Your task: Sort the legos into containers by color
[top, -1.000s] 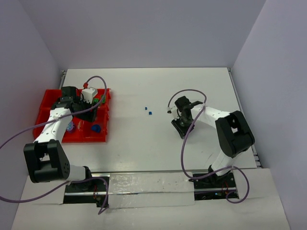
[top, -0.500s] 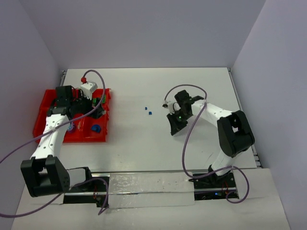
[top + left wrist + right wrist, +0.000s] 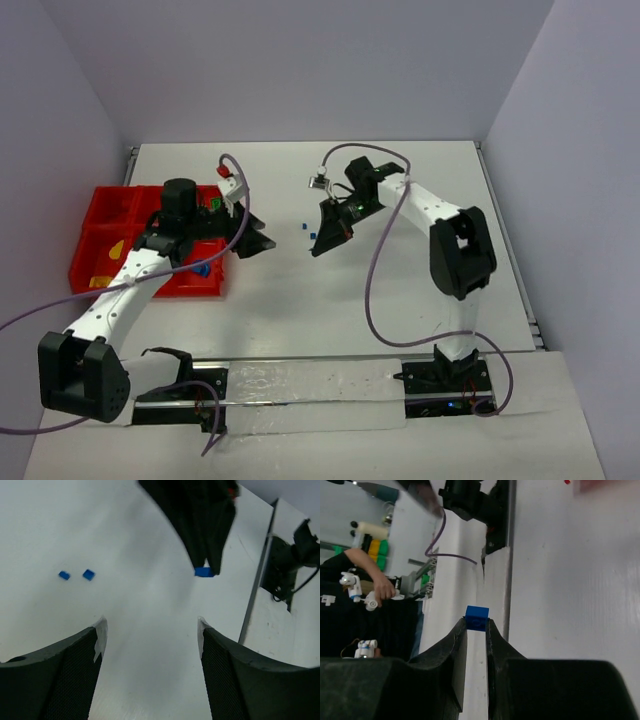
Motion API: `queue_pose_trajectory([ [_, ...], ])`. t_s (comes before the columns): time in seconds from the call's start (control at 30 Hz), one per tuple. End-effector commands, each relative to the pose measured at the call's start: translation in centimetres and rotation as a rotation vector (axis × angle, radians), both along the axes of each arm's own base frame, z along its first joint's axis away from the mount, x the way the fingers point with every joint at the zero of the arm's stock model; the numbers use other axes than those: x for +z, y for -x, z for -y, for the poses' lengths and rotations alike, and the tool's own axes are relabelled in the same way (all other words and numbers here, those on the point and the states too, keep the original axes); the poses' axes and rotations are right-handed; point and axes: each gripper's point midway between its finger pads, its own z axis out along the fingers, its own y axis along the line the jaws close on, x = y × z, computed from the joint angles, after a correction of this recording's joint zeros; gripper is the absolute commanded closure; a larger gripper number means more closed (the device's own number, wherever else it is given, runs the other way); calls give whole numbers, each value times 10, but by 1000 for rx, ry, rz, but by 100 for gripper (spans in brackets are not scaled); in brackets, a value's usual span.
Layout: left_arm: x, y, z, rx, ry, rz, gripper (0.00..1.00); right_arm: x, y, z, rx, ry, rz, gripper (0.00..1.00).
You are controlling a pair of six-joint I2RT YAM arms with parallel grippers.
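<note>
White table (image 3: 400,310) boxed in by pale lavender walls, red containers (image 3: 100,215) set on it

Inside the containers: yellow lego (image 3: 117,249) toward their left side, blue lego (image 3: 203,268) in the near right compartment, green lego (image 3: 213,203) at the far right corner, partly hidden by the left arm

Just right of the containers, left gripper (image 3: 150,630) reaching away from them, high over the table, fingers spread wide, nothing between them

Farther right of the containers, two tiny blue bits (image 3: 88,574) flat on the table, side by side, close but not touching

Just beyond those bits, farther again from the containers, right gripper (image 3: 476,625) tilted down and toward the containers, fingertips pinched narrow on a small blue lego (image 3: 477,616) caught at the very tips

From the left wrist view, that small blue lego poking out below the dark tips of the right gripper, well apart from the two bits; held up off the table

Purple cable (image 3: 372,290) looping from the right arm, on the side away from the containers
</note>
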Motion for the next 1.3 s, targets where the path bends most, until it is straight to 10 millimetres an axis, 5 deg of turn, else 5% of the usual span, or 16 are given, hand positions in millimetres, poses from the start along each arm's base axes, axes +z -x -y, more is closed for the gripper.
queue_pose_trajectory([
  [0.0,25,19,25,-184,-3,158,24,30,33,-7,61,-127,-239,100],
  [0.3,24,73,40,-436,-95,455,31,26,58,-11,117,-112,-224,100],
  [0.57,14,102,51,-604,-135,529,37,23,84,-18,201,-70,-186,100],
  [0.7,3,109,57,-643,-162,524,48,25,84,-18,203,-76,-181,100],
  [1.27,-10,110,75,-647,-210,541,49,31,90,-18,214,-76,-174,100],
])
